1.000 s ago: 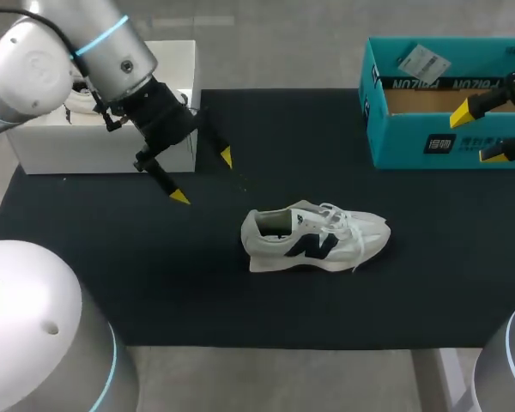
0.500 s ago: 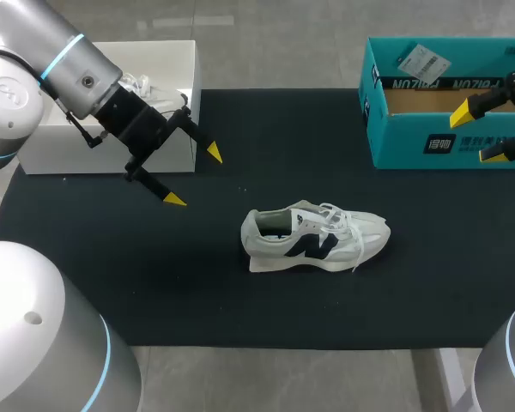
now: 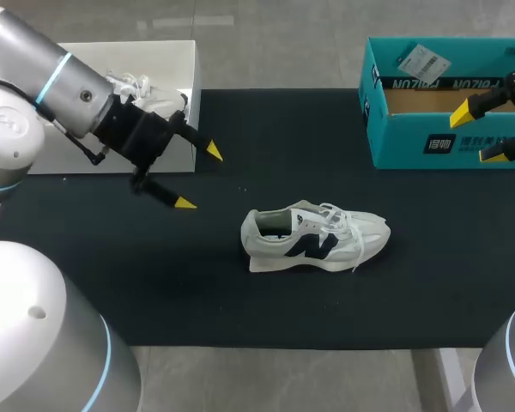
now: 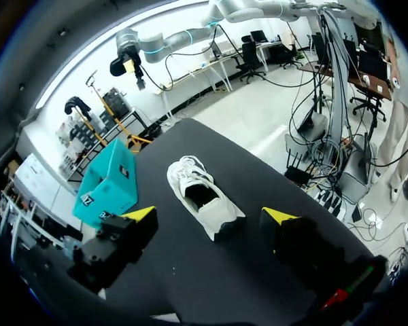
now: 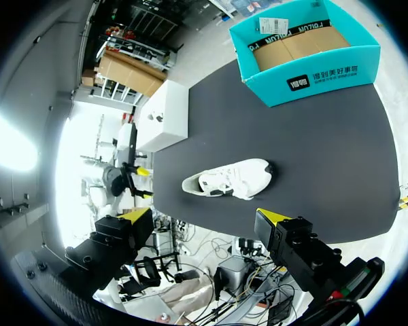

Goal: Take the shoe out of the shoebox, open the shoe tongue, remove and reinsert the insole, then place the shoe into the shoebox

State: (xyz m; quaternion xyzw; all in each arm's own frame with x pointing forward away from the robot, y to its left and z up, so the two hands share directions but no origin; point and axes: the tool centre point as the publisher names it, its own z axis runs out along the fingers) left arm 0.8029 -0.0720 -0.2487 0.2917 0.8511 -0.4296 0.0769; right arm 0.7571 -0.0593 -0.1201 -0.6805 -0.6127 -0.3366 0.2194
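fingers spread on left gripper [image 3: 198,178] and right gripper [image 3: 479,134], shoe [image 3: 313,240] upright between them (touching neither)

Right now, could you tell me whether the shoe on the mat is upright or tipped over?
Upright: the shoe rests on its sole on the mat, opening facing up, laces on top.
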